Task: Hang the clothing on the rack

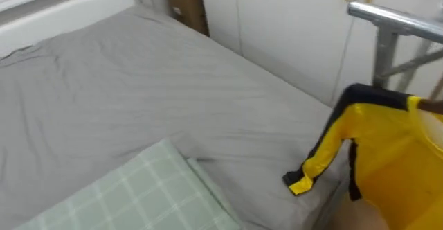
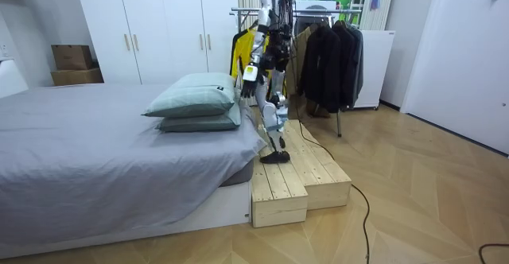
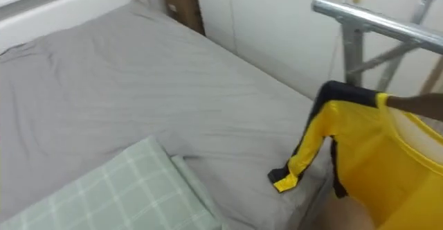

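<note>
**Yellow top at the rack, let go**

We see the yellow garment (image 1: pixel 387 154), trimmed in black, at the right edge of the eye views. It sits below the metal rail (image 1: pixel 394 15) that crosses the upper right corner. One sleeve droops down to the edge of the bed (image 1: pixel 138 84) at lower right. The collar end runs out of the frame, so we cannot tell whether anything is hooked over the rail.

In the room view the robot stands on the wooden platform (image 2: pixel 294 176) at upper centre, between the bed and the rack. The yellow cloth is just beside it, and dark clothes (image 2: pixel 330 57) are already hung to the right.

We judge that the garment has been carried to the rack and that letting go is done, but we cannot tell whether it is hooked on.

The robot's hands (image 2: pixel 250 72) are spread, not curled or pinching the cloth.

No writing can be read. The cardboard box (image 1: pixel 185 5) at top centre carries a pale label, which is illegible. The checked pillow (image 1: pixel 138 195) at lower left bears no print.
</note>
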Robot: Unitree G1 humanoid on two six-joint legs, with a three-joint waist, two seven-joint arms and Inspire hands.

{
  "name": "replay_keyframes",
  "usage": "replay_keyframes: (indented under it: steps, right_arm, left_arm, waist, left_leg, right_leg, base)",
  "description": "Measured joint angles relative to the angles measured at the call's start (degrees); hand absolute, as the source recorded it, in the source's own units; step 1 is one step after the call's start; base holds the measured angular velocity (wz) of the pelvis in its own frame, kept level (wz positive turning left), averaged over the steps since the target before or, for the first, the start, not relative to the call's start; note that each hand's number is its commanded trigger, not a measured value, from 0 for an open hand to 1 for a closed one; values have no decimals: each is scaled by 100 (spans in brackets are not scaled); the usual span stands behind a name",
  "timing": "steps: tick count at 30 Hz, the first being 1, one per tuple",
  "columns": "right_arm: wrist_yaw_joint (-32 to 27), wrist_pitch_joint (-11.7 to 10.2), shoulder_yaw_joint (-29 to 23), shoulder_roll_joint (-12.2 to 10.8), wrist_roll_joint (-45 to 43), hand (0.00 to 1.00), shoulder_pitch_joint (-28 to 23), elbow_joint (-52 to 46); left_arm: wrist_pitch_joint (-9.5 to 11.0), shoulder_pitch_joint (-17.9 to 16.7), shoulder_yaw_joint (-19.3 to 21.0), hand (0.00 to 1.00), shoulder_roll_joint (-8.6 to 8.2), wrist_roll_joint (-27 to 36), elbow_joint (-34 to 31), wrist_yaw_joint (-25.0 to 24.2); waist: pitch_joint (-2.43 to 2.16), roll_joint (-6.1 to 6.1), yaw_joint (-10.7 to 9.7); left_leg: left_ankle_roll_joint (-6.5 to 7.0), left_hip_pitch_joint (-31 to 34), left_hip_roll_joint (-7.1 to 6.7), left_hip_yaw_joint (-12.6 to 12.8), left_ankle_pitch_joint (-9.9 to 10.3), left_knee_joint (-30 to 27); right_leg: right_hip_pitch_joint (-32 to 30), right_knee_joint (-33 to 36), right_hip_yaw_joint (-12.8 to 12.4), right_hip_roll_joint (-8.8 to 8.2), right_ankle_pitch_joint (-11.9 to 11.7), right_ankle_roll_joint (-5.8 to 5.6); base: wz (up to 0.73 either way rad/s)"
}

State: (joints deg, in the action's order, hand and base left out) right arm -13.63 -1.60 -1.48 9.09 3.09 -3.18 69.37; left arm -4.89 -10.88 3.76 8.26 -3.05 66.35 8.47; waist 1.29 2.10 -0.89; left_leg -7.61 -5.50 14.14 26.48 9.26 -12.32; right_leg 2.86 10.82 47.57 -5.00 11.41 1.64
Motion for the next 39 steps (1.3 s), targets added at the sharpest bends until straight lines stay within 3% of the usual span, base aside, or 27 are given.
replay_keyframes:
  steps: [2, 4, 5, 6, 8, 10, 12, 14, 16, 17, 23, 25, 27, 29, 30, 31, 32, 33, 34, 36, 39]
  right_arm:
    - [-16, -10, -66, 11, 96, 0, -21, -50]
    - [-52, -10, -148, 8, 111, 0, -20, -56]
    - [-62, -9, -160, 10, 111, 0, -24, -57]
    - [-74, 2, -159, 12, 115, 0, -47, -53]
    - [-74, 12, -192, 11, 206, 0, -81, -23]
    - [-78, 82, -301, 19, 368, 0, -108, -6]
    - [-78, 173, -408, 18, 383, 0, -187, 0]
    - [-76, 176, -495, -2, 383, 0, -319, 1]
    - [-81, 184, -676, -10, 383, 0, -407, 0]
    - [-85, 185, -696, -10, 383, 0, -420, -1]
    - [-162, 240, -897, -26, 380, 0, -444, 0]
    - [-227, 259, -896, -28, 371, 0, -434, -2]
    - [-233, 276, -900, -41, 375, 0, -454, -1]
    - [-231, 295, -897, -78, 360, 0, -436, -3]
    - [-229, 302, -892, -99, 362, 0, -459, -9]
    - [-228, 363, -892, -112, 363, 0, -480, -12]
    - [-230, 408, -887, -123, 351, 0, -483, -15]
    - [-236, 440, -873, -127, 301, 0, -517, -30]
    - [-242, 440, -873, -139, 197, 0, -522, -34]
    - [-232, 419, -821, -201, 30, 0, -405, -37]
    - [-105, 408, -564, -207, -41, 0, -330, -34]
  left_arm:
    - [5, 11, 7, 0, -22, -25, -1, -1]
    - [20, 5, 70, 0, -47, -39, -29, 1]
    - [19, -13, 69, 0, -49, -37, -29, 6]
    - [18, -62, 72, 0, -50, -36, -29, 31]
    - [-3, -129, 70, 0, -50, -39, -29, 115]
    - [-77, -115, 122, 0, -44, -44, -17, 156]
    - [-160, -117, 270, 0, -30, -42, 2, 209]
    - [-217, -141, 406, 0, 12, -39, 1, 234]
    - [-227, -236, 595, 0, 12, -17, -13, 278]
    - [-229, -258, 647, 0, 12, -17, -11, 294]
    - [-216, -324, 748, 0, 2, 6, 9, 406]
    - [-201, -348, 716, 0, 0, 17, 23, 390]
    - [-158, -370, 716, 0, 14, -11, 27, 362]
    - [-113, -372, 717, 0, 27, -18, 37, 326]
    - [-122, -378, 716, 0, 33, -16, 71, 324]
    - [-127, -375, 708, 0, 33, 11, 69, 324]
    - [-144, -366, 696, 0, 34, 12, 64, 322]
    - [-185, -360, 640, 0, 1, 18, 62, 315]
    - [-213, -363, 609, 0, -47, 14, 55, 298]
    - [-225, -326, 611, 0, -77, 21, 61, 281]
    - [-187, -211, 565, 0, -76, 14, 56, 241]
  waist:
    - [-31, 0, 129]
    - [-62, -16, 206]
    - [-87, 2, 248]
    - [-145, 12, 282]
    - [-143, 25, 258]
    - [-143, 60, 256]
    - [-128, 74, 213]
    - [-109, 56, 139]
    - [-120, 67, 107]
    - [-122, 63, 95]
    - [-125, 0, -14]
    - [-123, -55, -28]
    - [-120, -97, -40]
    - [-107, -133, -41]
    - [-99, -186, -38]
    - [-73, -281, -35]
    - [-61, -344, -34]
    - [-71, -387, -43]
    - [-102, -350, 3]
    - [-77, -318, 57]
    - [-87, -251, 140]
  left_leg:
    - [42, 77, -50, 182, 142, -52]
    - [148, 142, -234, 178, 228, -39]
    - [186, 135, -289, 170, 241, -33]
    - [262, 119, -384, 168, 279, -29]
    - [366, 95, -539, 141, 309, -30]
    - [561, 93, -712, 77, 384, -43]
    - [711, 110, -813, -19, 472, -90]
    - [839, 121, -917, -170, 547, -136]
    - [956, 124, -1063, -322, 607, -170]
    - [983, 131, -1091, -358, 623, -190]
    - [1198, 247, -1260, -995, 771, -441]
    - [1246, 230, -1322, -1289, 770, -442]
    - [1287, 178, -1379, -1527, 762, -437]
    - [1297, 175, -1356, -1786, 759, -432]
    - [1290, 165, -1351, -1925, 744, -415]
    - [1284, 110, -1378, -2013, 737, -396]
    - [1276, 100, -1402, -2055, 736, -400]
    - [1209, 72, -1415, -2134, 775, -425]
    - [1168, 62, -1363, -2147, 798, -407]
    - [1128, 96, -1359, -2146, 809, -378]
    - [1093, 89, -1343, -2199, 786, -301]
  right_leg:
    - [0, 28, 169, -128, -70, -78]
    - [2, 203, 152, -369, -178, -201]
    - [4, 210, 131, -416, -217, -232]
    - [18, 238, 119, -509, -305, -290]
    - [31, 399, 137, -707, -384, -362]
    - [18, 598, 137, -967, -443, -455]
    - [47, 709, 80, -1094, -495, -541]
    - [98, 703, -229, -1166, -566, -658]
    - [111, 693, -676, -1231, -645, -775]
    - [125, 694, -741, -1256, -657, -794]
    - [271, 836, -1633, -1294, -814, -761]
    - [272, 1088, -2104, -1311, -900, -719]
    - [231, 1241, -2497, -1288, -917, -681]
    - [180, 1075, -2980, -934, -442, -636]
    - [81, 920, -3293, -616, -173, -609]
    - [-46, 676, -3460, -343, -98, -569]
    - [-104, 504, -3523, -233, -162, -539]
    - [-137, 356, -3530, -93, -287, -590]
    - [-8, 212, -3558, 7, -360, -571]
    - [40, 57, -3551, 84, -386, -543]
    - [83, -46, -3583, 124, -386, -539]
  base:
    - [46]
    - [27]
    - [10]
    - [0]
    - [10]
    - [17]
    - [30]
    - [41]
    - [31]
    - [27]
    - [57]
    - [68]
    - [61]
    - [62]
    - [71]
    - [69]
    - [58]
    - [39]
    - [27]
    - [-2]
    - [7]
